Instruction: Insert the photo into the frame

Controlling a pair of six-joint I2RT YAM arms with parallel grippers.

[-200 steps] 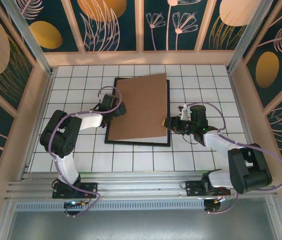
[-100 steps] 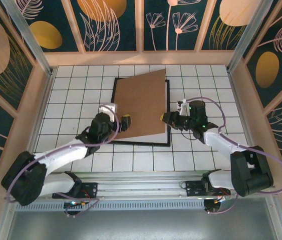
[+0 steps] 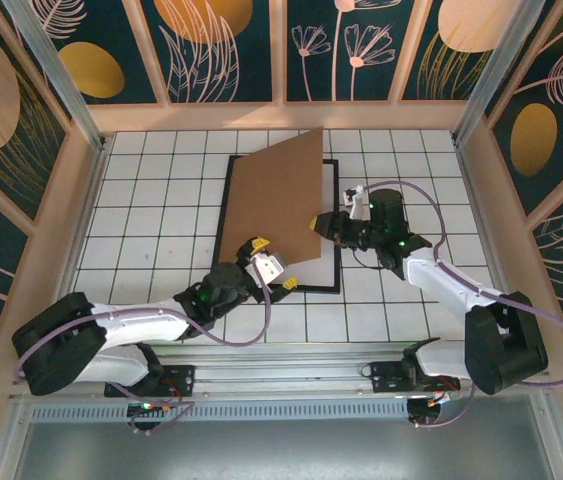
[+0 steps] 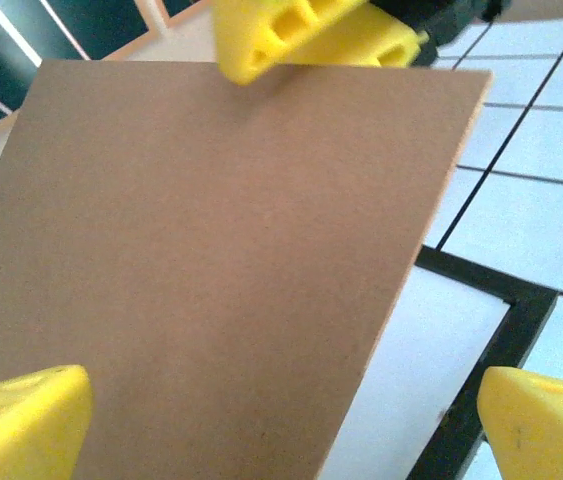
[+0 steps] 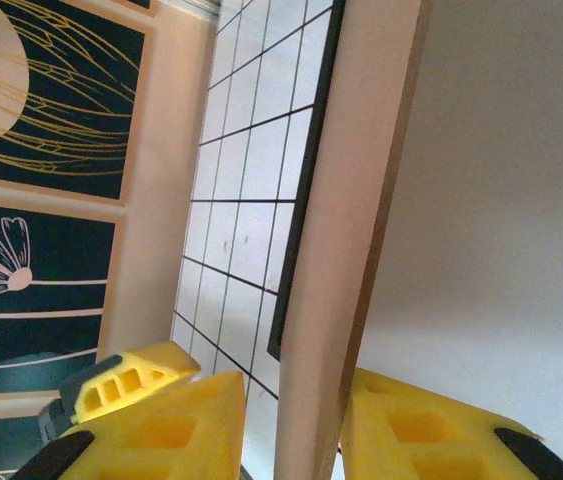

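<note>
Right jaws: my right gripper (image 3: 323, 227) (image 5: 291, 420) is clamped on the backing board (image 3: 279, 205) at its edge over the frame's right rim.
Left jaws: my left gripper (image 3: 272, 264) (image 4: 281, 430) is spread wide and holds nothing. It sits at the frame's near rim, facing the board's near edge.
Board: tilted over the frame, raised on the side I grip.
Frame (image 3: 306, 288) (image 4: 501, 320): lies flat on the tiled table (image 3: 161, 200) beneath the board, with a white surface inside its black rim.
</note>
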